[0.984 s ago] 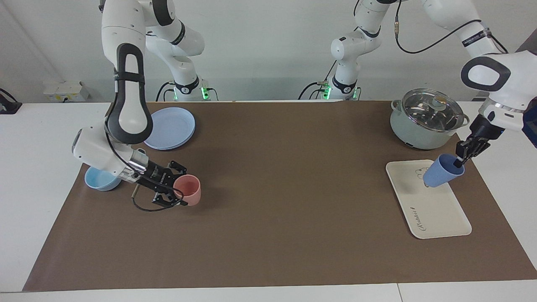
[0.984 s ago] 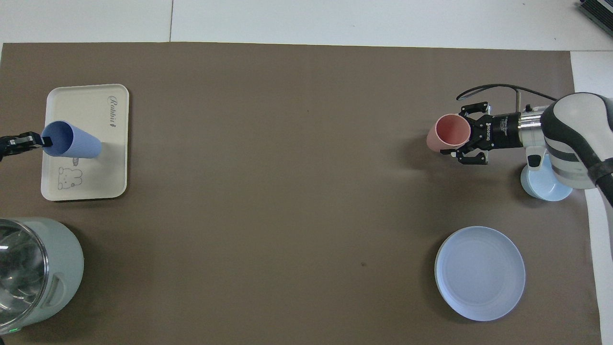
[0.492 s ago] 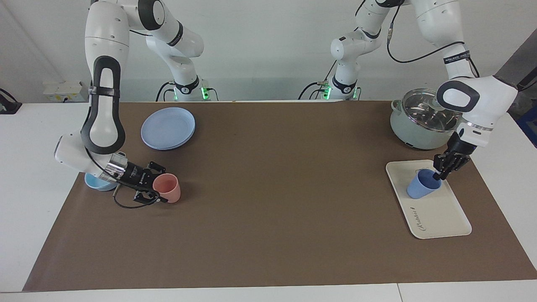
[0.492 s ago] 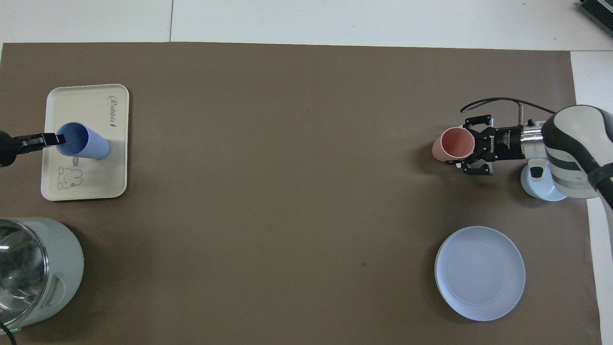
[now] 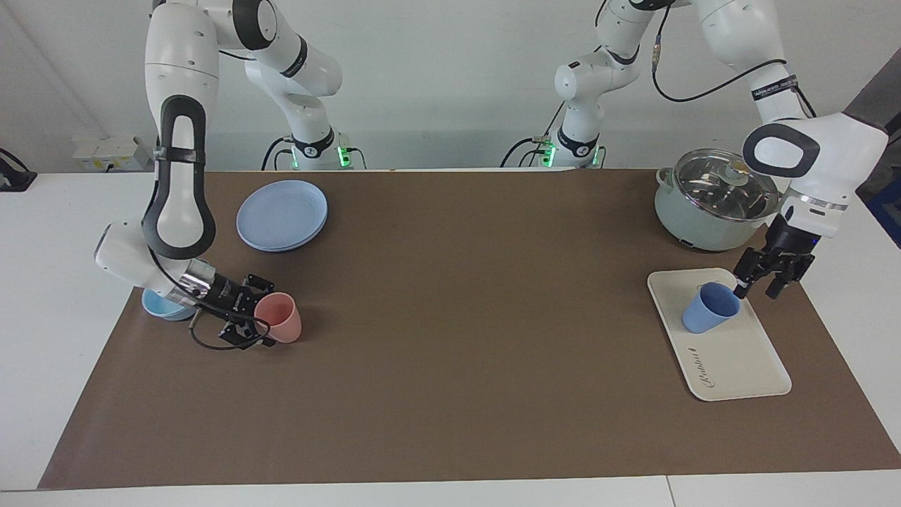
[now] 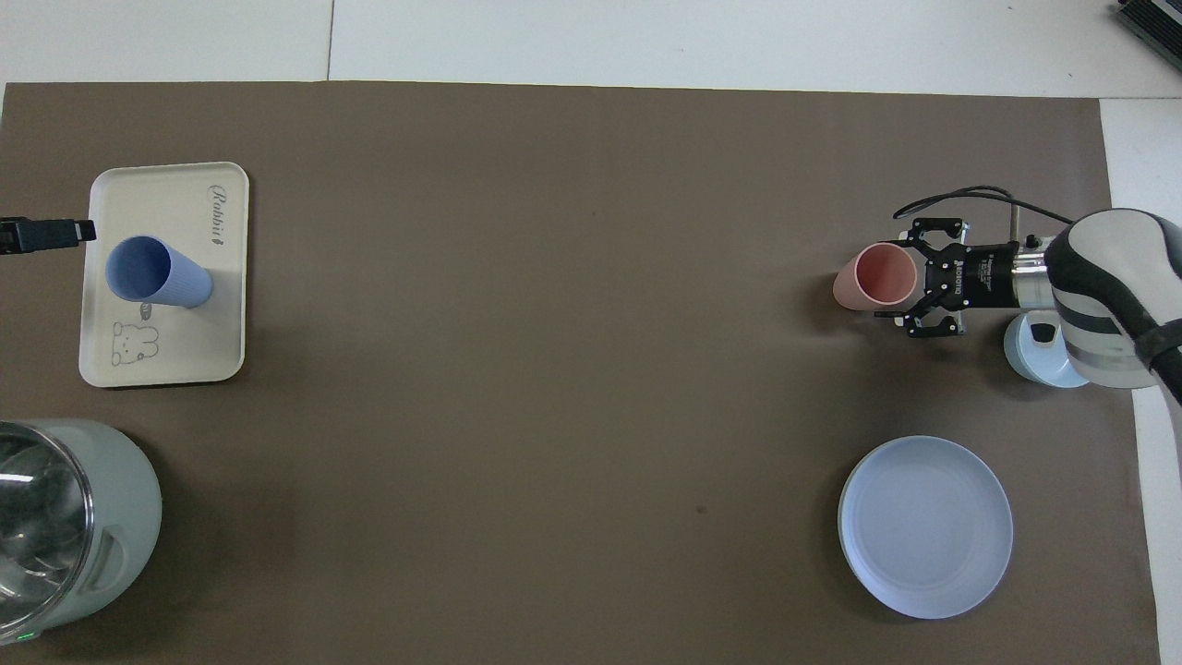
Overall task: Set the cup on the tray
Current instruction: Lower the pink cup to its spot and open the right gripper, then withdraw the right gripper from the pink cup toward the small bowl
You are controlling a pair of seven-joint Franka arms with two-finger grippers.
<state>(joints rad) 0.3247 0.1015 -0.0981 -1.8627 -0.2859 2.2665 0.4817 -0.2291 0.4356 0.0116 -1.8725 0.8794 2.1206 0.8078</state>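
The blue cup point(image 5: 709, 308) stands upright on the cream tray point(image 5: 732, 359), near the bear drawing; it also shows in the overhead view point(image 6: 152, 274) on the tray point(image 6: 148, 199). My left gripper point(image 5: 759, 289) is open and empty, well above the tray's edge and the cup's rim, not touching it; only its tip shows in the overhead view point(image 6: 65, 233). My right gripper point(image 5: 250, 315) lies low over the mat at the right arm's end, open, its fingers on either side of a pink cup point(image 5: 279, 318).
A lidded grey-green pot point(image 5: 714, 201) stands nearer to the robots than the tray. A round blue plate point(image 5: 281, 215) and a light-blue bowl point(image 5: 158, 306) are at the right arm's end. A brown mat point(image 5: 457, 317) covers the table.
The left gripper lowered the blue cup onto the tray, set it upright, let go and drew away. The right gripper set the pink cup down on the mat and opened.
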